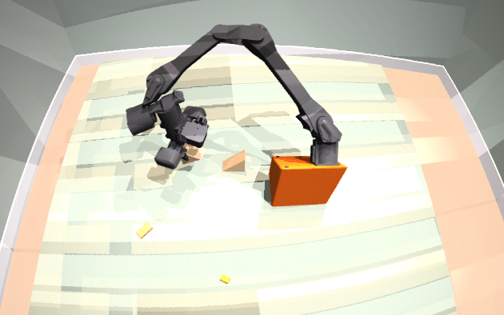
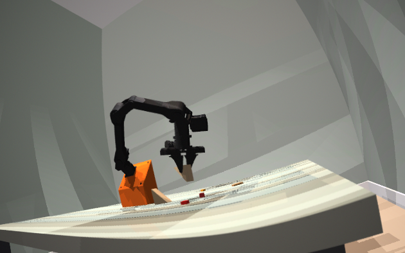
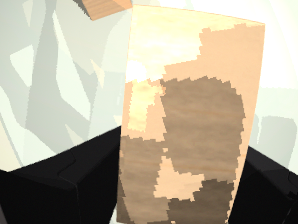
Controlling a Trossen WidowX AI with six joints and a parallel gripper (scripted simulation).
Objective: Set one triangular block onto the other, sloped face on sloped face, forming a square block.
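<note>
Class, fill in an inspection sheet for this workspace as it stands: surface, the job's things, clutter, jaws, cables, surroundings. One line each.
Surface: pale striped table with no raised rim.
Job's things: one triangular block held in the air, clear of the table; the other triangular block rests on the table beside the orange base.
Clutter: two small yellow pieces lie nearer the front edge; small red bits show in the exterior view.
Jaws: the gripper points down, jaws shut on the held block.
Cables: nothing seen.
Surroundings: grey walls; tan floor beyond the table.
</note>
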